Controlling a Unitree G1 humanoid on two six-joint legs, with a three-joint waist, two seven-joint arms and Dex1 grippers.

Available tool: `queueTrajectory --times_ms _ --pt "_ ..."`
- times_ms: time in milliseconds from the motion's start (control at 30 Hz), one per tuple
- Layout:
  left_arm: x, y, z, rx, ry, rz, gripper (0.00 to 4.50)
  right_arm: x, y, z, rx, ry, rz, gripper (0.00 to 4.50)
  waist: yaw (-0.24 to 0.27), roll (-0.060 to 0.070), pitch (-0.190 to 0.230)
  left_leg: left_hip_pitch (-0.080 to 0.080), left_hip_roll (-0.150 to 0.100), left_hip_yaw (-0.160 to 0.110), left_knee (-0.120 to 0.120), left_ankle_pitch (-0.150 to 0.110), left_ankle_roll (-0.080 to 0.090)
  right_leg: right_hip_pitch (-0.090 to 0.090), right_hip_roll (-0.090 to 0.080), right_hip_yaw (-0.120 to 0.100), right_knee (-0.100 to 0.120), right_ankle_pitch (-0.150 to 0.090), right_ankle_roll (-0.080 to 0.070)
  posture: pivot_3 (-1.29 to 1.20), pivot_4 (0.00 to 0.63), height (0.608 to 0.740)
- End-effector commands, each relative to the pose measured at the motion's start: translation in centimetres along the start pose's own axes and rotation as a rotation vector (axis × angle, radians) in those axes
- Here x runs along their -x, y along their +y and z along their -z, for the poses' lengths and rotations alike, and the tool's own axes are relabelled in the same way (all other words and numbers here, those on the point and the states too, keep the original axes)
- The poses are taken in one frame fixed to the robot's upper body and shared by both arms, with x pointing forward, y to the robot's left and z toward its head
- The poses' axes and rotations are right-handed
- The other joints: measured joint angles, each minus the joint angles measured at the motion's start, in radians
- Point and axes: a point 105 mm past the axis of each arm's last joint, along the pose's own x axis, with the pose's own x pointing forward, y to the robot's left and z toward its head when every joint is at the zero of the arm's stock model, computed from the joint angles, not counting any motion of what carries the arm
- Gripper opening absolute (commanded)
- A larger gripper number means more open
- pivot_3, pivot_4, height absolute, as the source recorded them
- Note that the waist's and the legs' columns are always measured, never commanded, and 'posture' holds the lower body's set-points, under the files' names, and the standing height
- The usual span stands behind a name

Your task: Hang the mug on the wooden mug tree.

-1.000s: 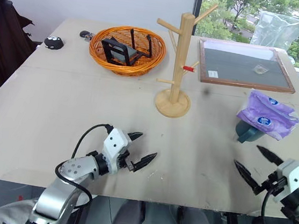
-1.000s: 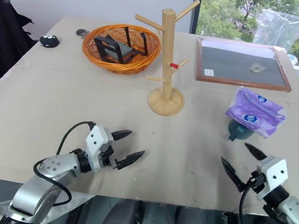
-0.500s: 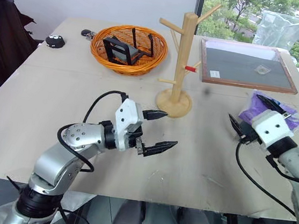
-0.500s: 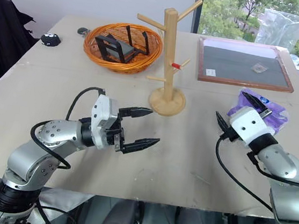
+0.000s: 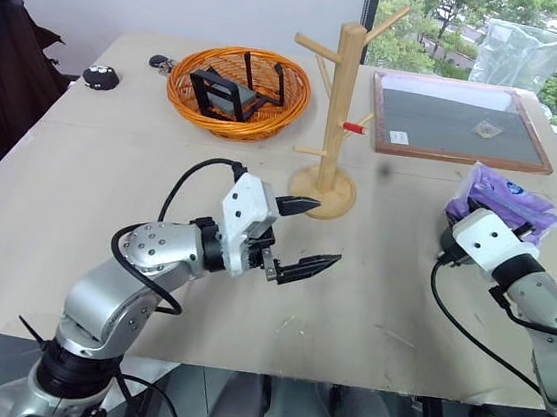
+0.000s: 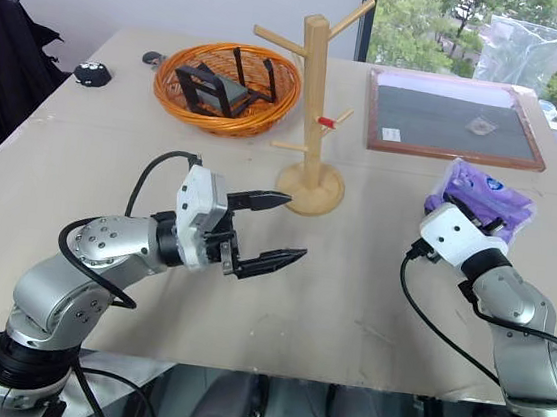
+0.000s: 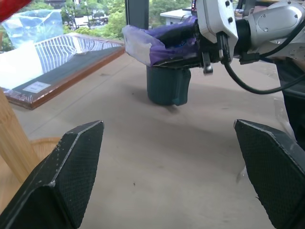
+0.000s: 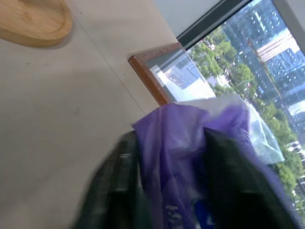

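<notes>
The teal mug (image 7: 167, 86) stands upright at the table's right side, with the purple plastic packet (image 5: 513, 198) lying over it. My right gripper (image 7: 183, 45) reaches level into that packet, and its dark fingers (image 8: 228, 191) press a fold of the purple film from both sides. The packet and this gripper hide most of the mug in the head views. The wooden mug tree (image 5: 343, 95) stands upright mid-table on its round base (image 5: 322, 193). Near that base my left gripper (image 5: 326, 234) hovers open and empty, pointing toward the mug.
An orange wicker basket (image 5: 268, 127) holding black items sits behind and left of the tree. A wood-framed dark board (image 5: 459, 123) lies at the back right, behind the packet. Small black objects (image 5: 100, 78) sit at the far left corner. The table's front edge runs just below both arms.
Both arms rose from the table's front edge. The right gripper moved forward to the packet, rolled, and its open fingers closed on the purple film. The left gripper stayed open.
</notes>
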Motion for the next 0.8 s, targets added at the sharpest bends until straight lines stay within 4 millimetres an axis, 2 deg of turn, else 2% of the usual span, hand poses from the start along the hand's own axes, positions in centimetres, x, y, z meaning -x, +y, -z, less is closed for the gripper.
queueTrajectory --times_ms 33,200,400,500,567,633,800 --pt "-0.4 -0.8 -1.2 -0.035 -0.039 0.032 4.5 0.2 -1.3 -1.5 0.056 -0.063 0.051 0.03 0.0 0.0 0.0 0.0 0.0 0.0 0.0 0.0 0.0 0.0 0.0 0.0 0.0 0.0 0.0 0.0 0.15 0.737" --pt "-0.6 -0.5 -1.8 -0.036 -0.064 0.034 4.5 0.8 -2.0 -2.2 0.114 -0.092 0.085 0.03 0.0 0.0 0.0 0.0 0.0 0.0 0.0 0.0 0.0 0.0 0.0 0.0 0.0 0.0 0.0 0.0 0.15 0.737" --pt "-1.5 -0.8 -2.5 -0.025 -0.099 0.103 4.5 3.1 -6.3 -2.5 0.229 -0.064 0.253 0.03 0.004 0.0 0.0 0.0 0.0 0.0 0.0 0.0 0.0 0.0 0.0 0.0 0.0 0.0 0.0 0.0 0.15 0.737" --pt "-2.4 -1.2 -2.5 -0.022 -0.108 0.181 4.5 6.0 -9.1 -0.4 0.227 0.065 0.345 0.03 0.007 0.0 0.0 0.0 0.0 0.001 0.0 0.0 0.0 0.0 0.0 -0.001 0.0 0.0 0.0 0.0 0.15 0.737" --pt "-2.8 -1.3 -2.3 -0.039 -0.097 0.246 4.5 8.6 -9.9 2.7 0.136 0.193 0.392 0.03 0.006 0.0 0.0 0.0 -0.001 0.002 0.0 0.0 0.0 0.0 0.0 -0.001 0.0 0.0 0.0 0.0 0.15 0.737" --pt "-3.1 -1.3 -2.2 -0.055 -0.082 0.304 4.5 10.1 -9.1 5.1 0.027 0.274 0.401 0.03 0.023 0.0 0.0 -0.001 -0.001 0.002 0.0 0.0 0.0 0.001 0.0 -0.002 0.0 0.0 0.0 0.0 0.15 0.737" --pt "-3.1 -2.3 -1.1 -0.076 0.0 0.441 4.5 11.4 -4.5 9.0 -0.142 0.39 0.332 0.03 0.011 0.001 0.0 0.0 -0.001 0.004 0.0 0.0 0.0 0.001 0.0 0.0 0.0 0.0 0.0 0.0 0.15 0.737"
